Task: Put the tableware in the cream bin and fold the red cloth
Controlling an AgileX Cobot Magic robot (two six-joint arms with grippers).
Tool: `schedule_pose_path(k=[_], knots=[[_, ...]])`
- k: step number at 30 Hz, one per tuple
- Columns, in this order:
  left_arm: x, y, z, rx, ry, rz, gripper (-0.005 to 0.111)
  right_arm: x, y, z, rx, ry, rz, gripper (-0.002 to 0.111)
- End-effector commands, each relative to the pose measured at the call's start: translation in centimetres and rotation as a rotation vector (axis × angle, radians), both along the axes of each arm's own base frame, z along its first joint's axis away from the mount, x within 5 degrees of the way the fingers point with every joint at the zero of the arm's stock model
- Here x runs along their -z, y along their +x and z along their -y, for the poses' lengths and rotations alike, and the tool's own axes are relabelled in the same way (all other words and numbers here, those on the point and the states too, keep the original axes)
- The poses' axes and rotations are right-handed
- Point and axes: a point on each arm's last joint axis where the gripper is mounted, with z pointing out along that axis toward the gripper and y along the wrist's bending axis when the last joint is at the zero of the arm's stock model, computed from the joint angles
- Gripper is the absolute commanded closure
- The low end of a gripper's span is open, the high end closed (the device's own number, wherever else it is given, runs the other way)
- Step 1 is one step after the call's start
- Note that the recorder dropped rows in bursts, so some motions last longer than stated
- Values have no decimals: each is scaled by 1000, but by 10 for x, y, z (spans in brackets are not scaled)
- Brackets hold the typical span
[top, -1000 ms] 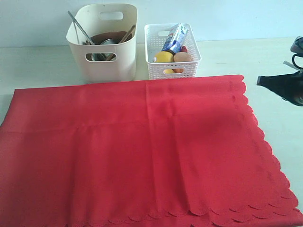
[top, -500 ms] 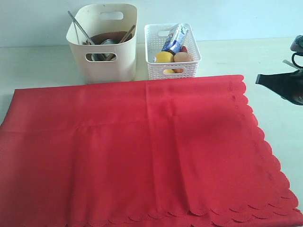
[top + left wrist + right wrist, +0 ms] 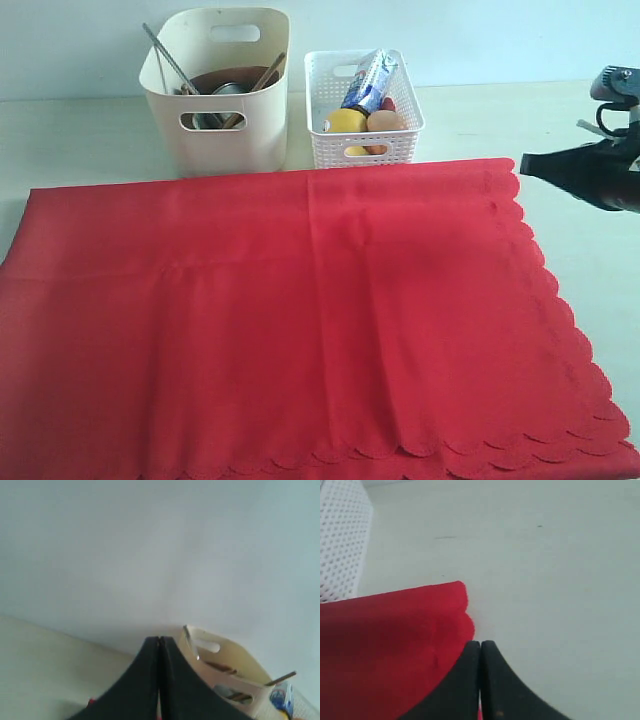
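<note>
The cream bin and white basket stand close together behind the red cloth; bare surface lies open to their right.

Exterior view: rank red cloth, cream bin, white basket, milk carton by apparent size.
1. red cloth, by far the largest, though also nearest the camera.
2. cream bin.
3. white basket, beside the bin at similar depth, so this order holds.
4. milk carton, inside the basket.
</note>
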Motion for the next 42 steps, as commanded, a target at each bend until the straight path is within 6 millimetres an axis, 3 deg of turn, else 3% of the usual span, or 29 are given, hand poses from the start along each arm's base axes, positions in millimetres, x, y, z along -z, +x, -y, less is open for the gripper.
schedule_pose_path(k=[1,4,11,15,17,21,34,42], knots=[[5,26,-1,-17,22,-200,107,-4,-1,-12,-144,33,31,108],[11,56,0,-15,52,-391,107,-5,-1,-15,-185,31,38,108],[30,85,0,-15,137,-568,104,-5,-1,-15,-186,30,36,108],[42,110,2,3,162,-701,60,-5,-1,-15,-189,28,36,108],[49,118,2,12,168,-760,43,-5,-1,-15,-189,28,36,108],[69,134,5,58,213,-895,28,-5,-1,-15,-189,28,36,108],[112,161,4,54,229,-1032,26,-5,-1,-15,-189,30,40,108],[130,165,3,54,234,-1089,26,-5,-1,-16,-195,37,39,108]])
